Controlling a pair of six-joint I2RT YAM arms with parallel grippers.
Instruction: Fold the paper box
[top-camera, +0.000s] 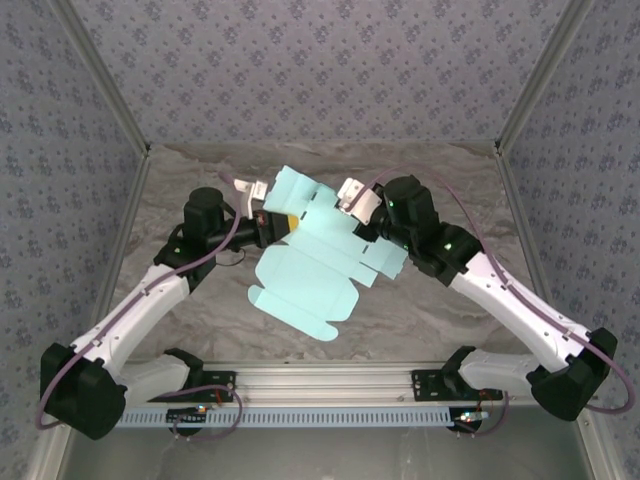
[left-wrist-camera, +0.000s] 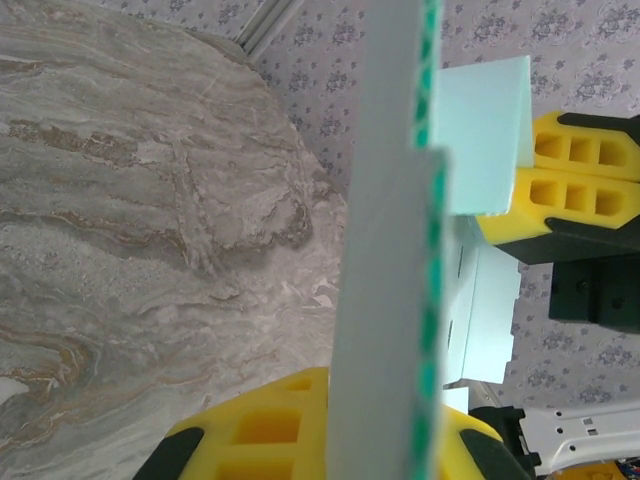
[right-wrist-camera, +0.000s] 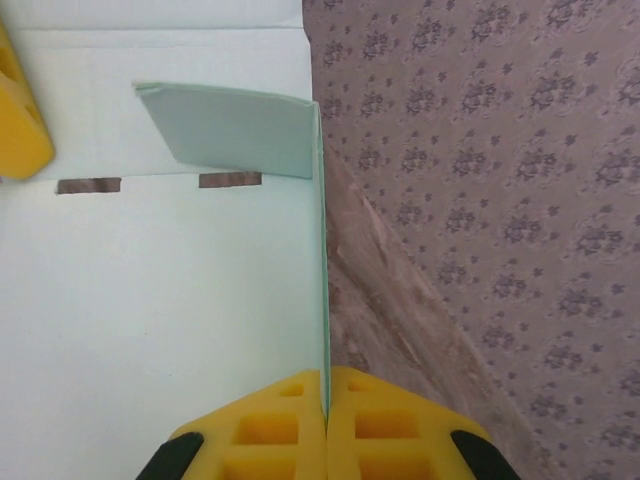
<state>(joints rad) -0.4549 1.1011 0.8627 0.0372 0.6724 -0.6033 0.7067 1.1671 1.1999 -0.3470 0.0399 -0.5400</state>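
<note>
Left gripper (left-wrist-camera: 385, 432) and right gripper (right-wrist-camera: 326, 388) both pinched the paper box (top-camera: 310, 270).
We judged that uneven pulls could tear it or slip it free.

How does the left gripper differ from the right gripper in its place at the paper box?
The right gripper has its fingers pressed together on the edge of the paper box; the fingers of the left gripper pinch the sheet too. From above, the left gripper is at the sheet's left, the right gripper at its right. Both have yellow finger pads.
</note>
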